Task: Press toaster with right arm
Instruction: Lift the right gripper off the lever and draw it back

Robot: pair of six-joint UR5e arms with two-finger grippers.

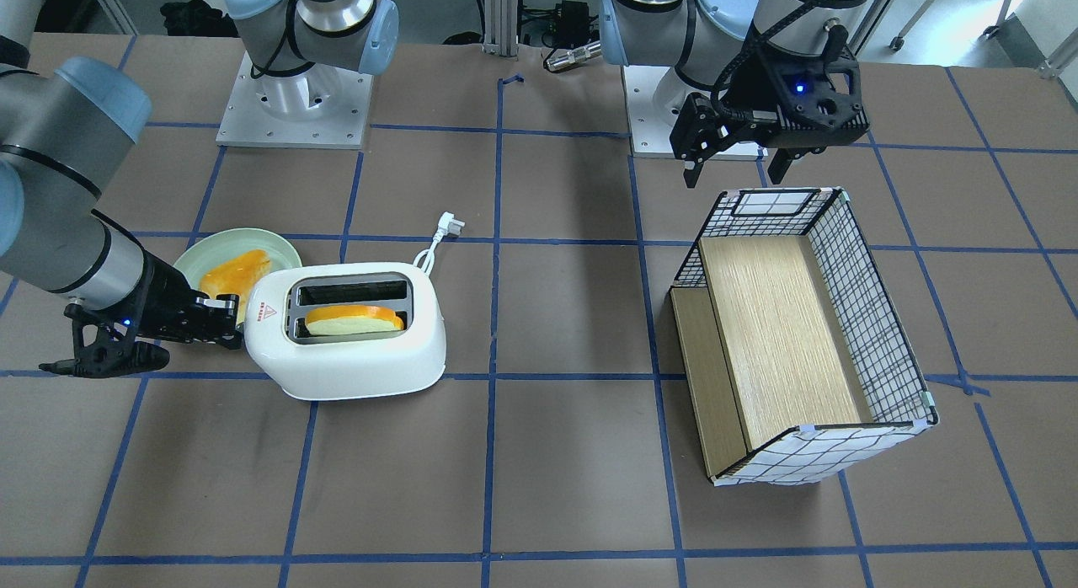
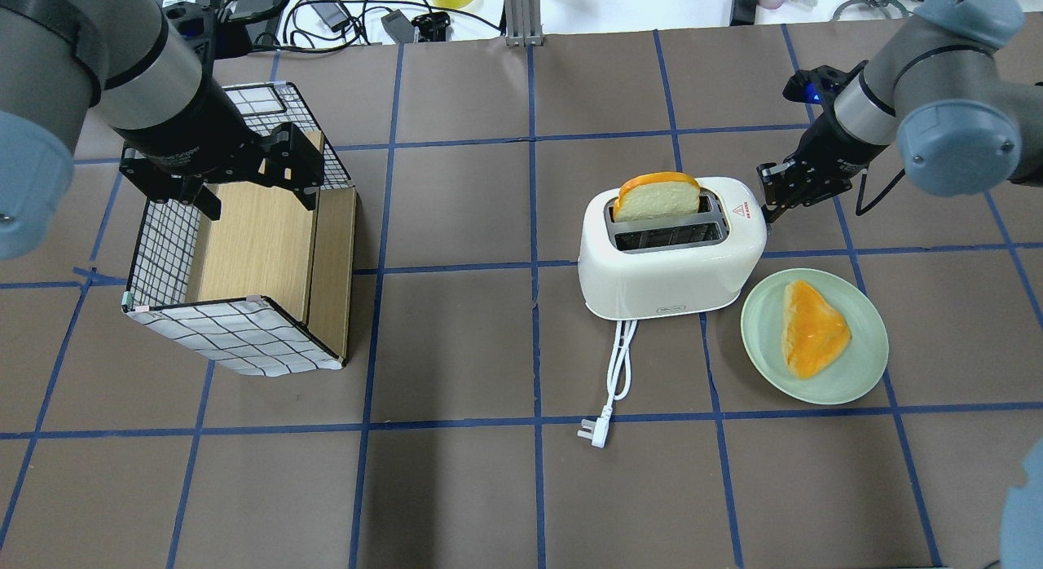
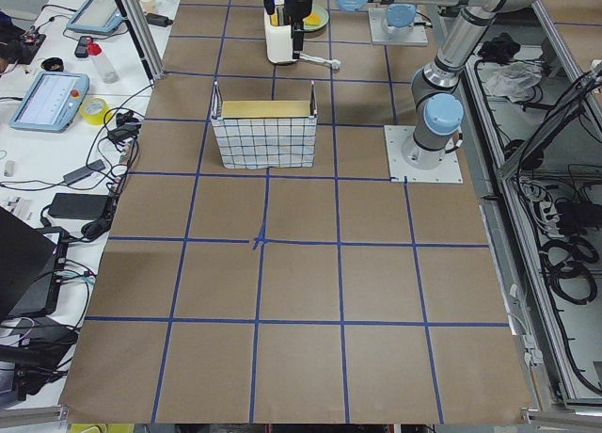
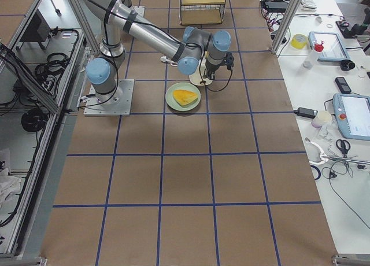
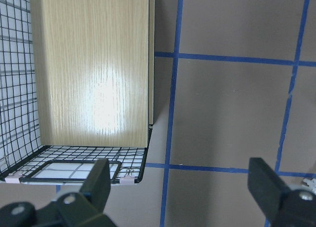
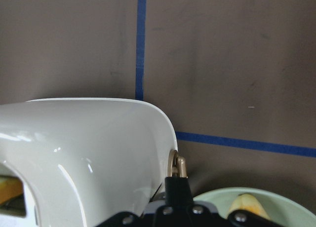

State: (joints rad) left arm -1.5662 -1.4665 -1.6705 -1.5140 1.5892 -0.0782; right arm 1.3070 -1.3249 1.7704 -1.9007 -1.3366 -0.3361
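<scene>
The white two-slot toaster (image 1: 354, 352) (image 2: 668, 267) stands on the table with a bread slice (image 2: 658, 198) sticking up out of one slot. My right gripper (image 1: 232, 314) (image 2: 767, 198) is shut, fingers together, at the toaster's end by the red triangle label. In the right wrist view the gripper's tip (image 6: 176, 185) sits just under a small metallic lever (image 6: 178, 165) on the toaster's end wall (image 6: 89, 153). My left gripper (image 1: 733, 171) (image 5: 180, 187) is open and empty, hovering over the wire basket's near edge.
A pale green plate (image 2: 864, 373) with an orange toast piece (image 2: 811, 328) lies right beside the toaster and the right gripper. The toaster's white cord and plug (image 2: 591, 430) lie loose on the table. The wire basket (image 2: 220, 333) with wooden shelves stands under the left arm.
</scene>
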